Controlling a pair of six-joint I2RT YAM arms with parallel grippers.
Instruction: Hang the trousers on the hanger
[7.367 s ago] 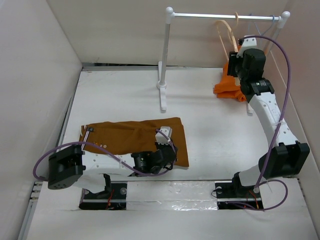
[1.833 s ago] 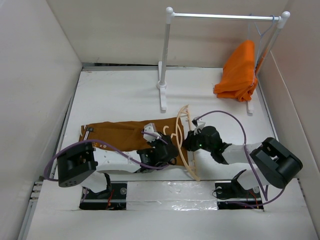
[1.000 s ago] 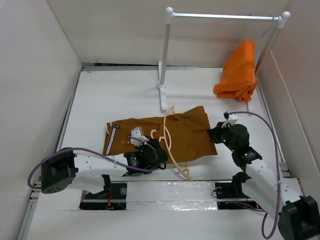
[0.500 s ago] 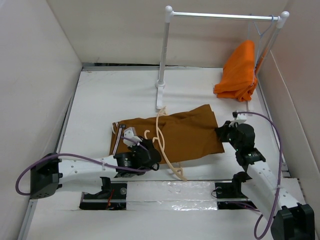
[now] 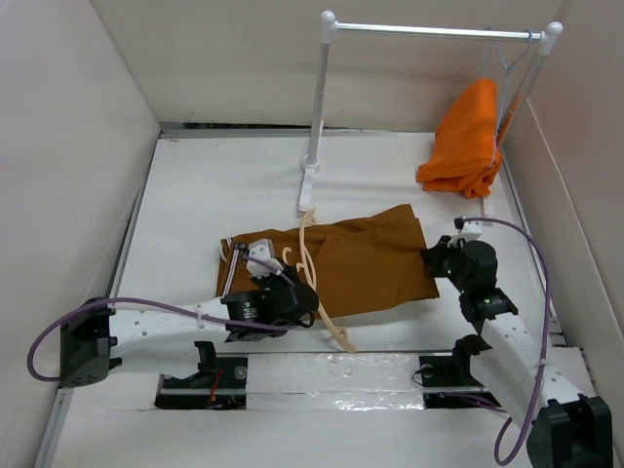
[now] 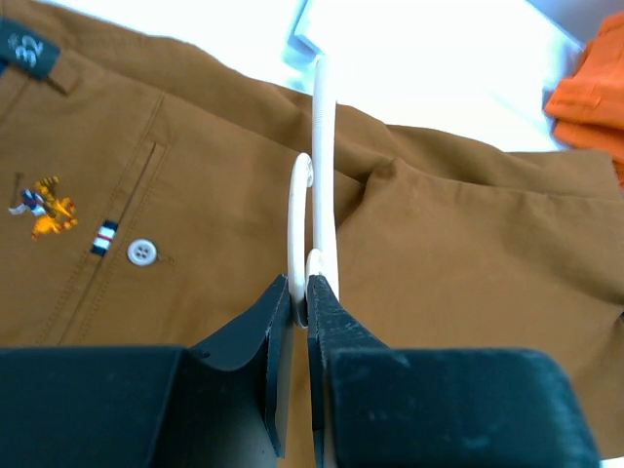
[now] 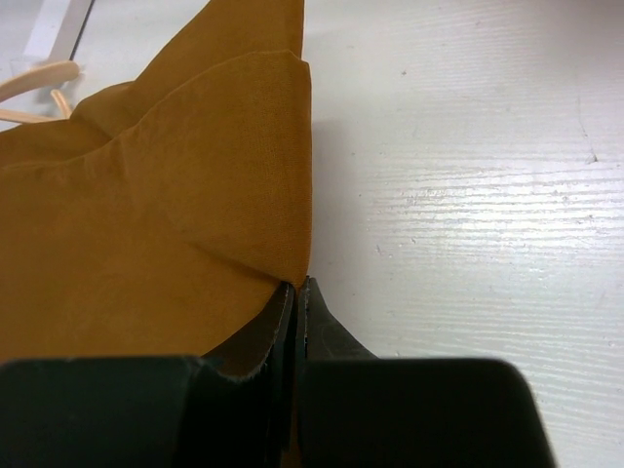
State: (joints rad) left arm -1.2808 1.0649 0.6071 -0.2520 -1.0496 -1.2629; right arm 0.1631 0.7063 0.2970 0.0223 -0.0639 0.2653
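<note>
The rust-brown trousers (image 5: 366, 258) lie flat on the white table, waistband to the left, with a pale button (image 6: 142, 252) showing in the left wrist view. The beige wooden hanger (image 5: 312, 255) lies across the trousers (image 6: 439, 253) near the waistband, and one of its ends reaches the table's front edge. My left gripper (image 5: 298, 291) is shut on the hanger (image 6: 324, 146), its jaws (image 6: 300, 292) pinching the thin wood. At the trousers' right edge, my right gripper (image 5: 435, 259) is shut on a corner of the cloth (image 7: 146, 224), fingertips (image 7: 295, 285) clear of the table.
A white clothes rack (image 5: 429, 31) stands at the back, its left foot (image 5: 308, 187) just beyond the hanger's far end. A bright orange garment (image 5: 466, 136) hangs at the rack's right end. Walls close in the left, back and right sides.
Over the last second the right gripper drew the trousers a little to the right. The left gripper carried the hanger leftward across the cloth, toward the waistband. Both grips stayed shut.
</note>
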